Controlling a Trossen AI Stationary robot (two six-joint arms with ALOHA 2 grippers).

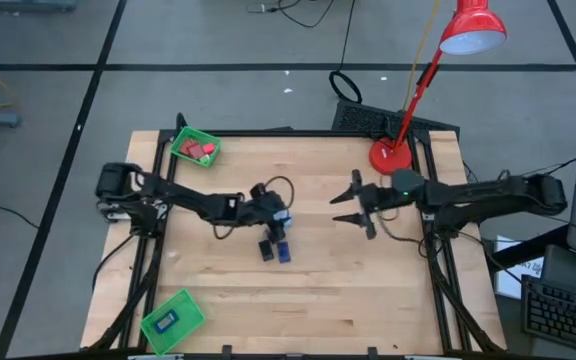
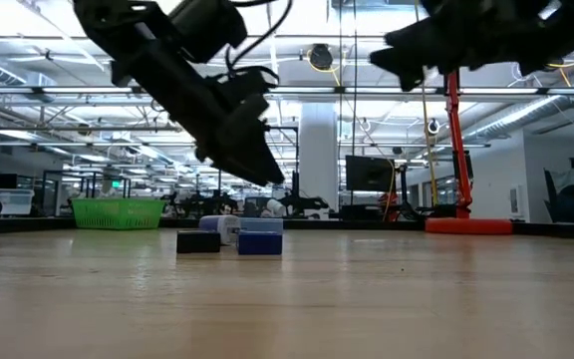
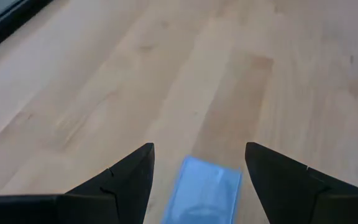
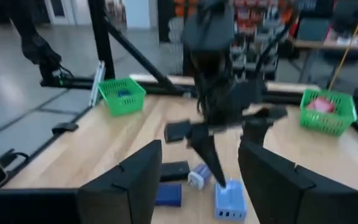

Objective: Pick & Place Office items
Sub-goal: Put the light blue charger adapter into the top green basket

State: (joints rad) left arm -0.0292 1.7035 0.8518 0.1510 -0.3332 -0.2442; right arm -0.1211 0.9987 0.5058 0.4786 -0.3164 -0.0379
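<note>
No writing can be read on anything. On the pale wood table [image 1: 348, 290], mid-frame in the high view, the left gripper [image 1: 280, 222] hangs with fingers apart and empty over a cluster of office items: a black block [image 2: 198, 241], a dark-blue block [image 2: 260, 242] and a light-blue block [image 3: 202, 193] that shows between its fingers in the left wrist view. Right of centre the right gripper [image 1: 351, 207] hovers spread and empty near the red lamp [image 1: 438, 80], green trays [image 1: 195, 148] sit at the table's upper-left and lower-left corners, and a large hall with ceiling lights lies beyond.
</note>
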